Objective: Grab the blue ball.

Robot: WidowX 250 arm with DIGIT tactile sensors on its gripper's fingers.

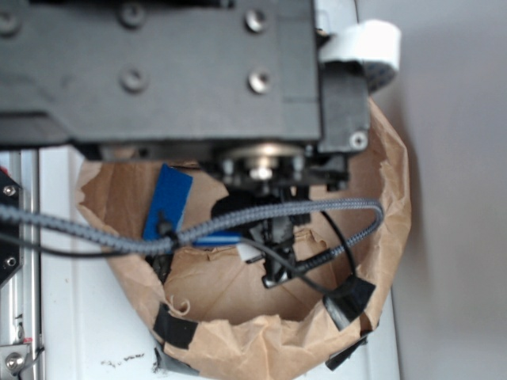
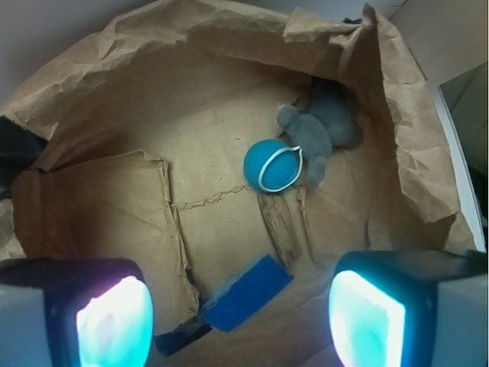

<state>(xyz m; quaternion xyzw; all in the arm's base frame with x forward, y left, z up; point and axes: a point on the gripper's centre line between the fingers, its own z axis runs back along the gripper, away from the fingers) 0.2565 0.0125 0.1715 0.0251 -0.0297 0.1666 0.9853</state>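
Blue ball [image 2: 271, 164]: it lies on the brown paper floor of the bag, toward the far right part in the wrist view, and a thin white loop line curves over its right side
Ball neighbours: a grey plush mouse [image 2: 317, 134] touches the ball on its right and far side; a strip of brown tape or torn paper starts just below the ball
End effector [image 2: 241, 317]: the two fingers are spread wide, one finger [image 2: 111, 317] at the lower left and the other at the lower right of the wrist view, both glowing teal-white; nothing is between them, and they hang above the near part of the bag, well apart from the ball
Blue sponge [image 2: 248, 294]: flat and rectangular, it lies between the fingers near the bottom edge of the bag floor
Paper bag [image 1: 392, 198]: crumpled brown walls stand all around, with black tape pieces on the rim
Exterior view: the black arm body [image 1: 158, 71] and a grey braided cable [image 1: 261, 218] cover most of the bag, so the ball is hidden here
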